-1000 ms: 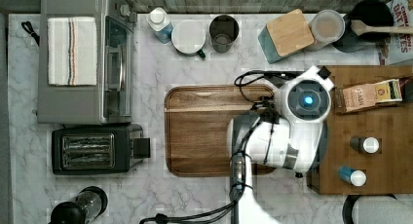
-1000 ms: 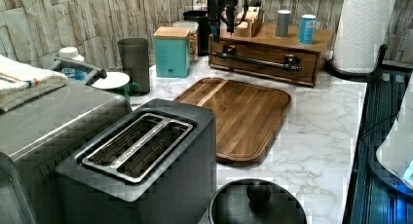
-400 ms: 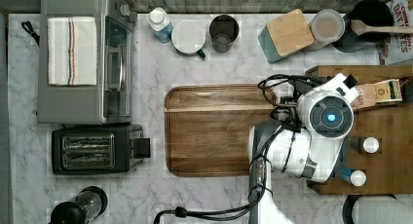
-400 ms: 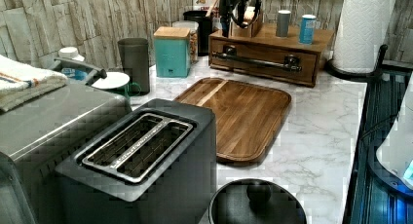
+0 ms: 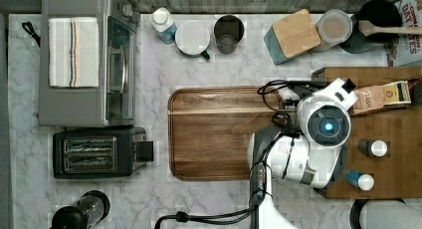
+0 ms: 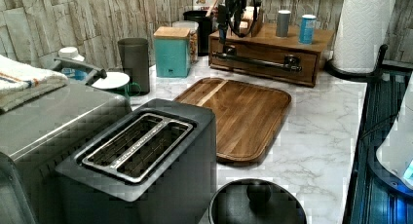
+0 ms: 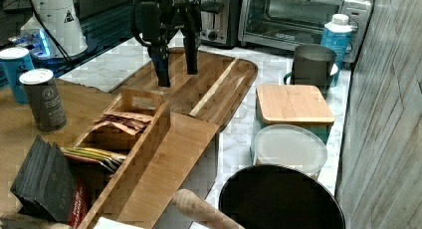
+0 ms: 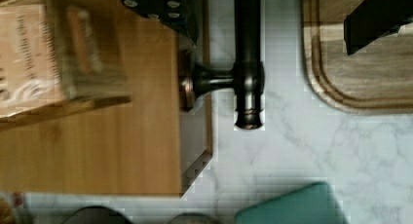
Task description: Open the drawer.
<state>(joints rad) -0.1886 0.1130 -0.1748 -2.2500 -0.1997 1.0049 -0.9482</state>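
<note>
Bamboo drawer (image 6: pixel 263 56) shut, black bar handle (image 8: pixel 247 58) ungrasped; gripper (image 7: pixel 176 64) spread, poised above handle's end; grasp and pull outstanding.

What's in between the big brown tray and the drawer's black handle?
Just bare marble counter. The wrist view shows a pale strip of it between the black handle and the tray, with nothing lying there.
</note>
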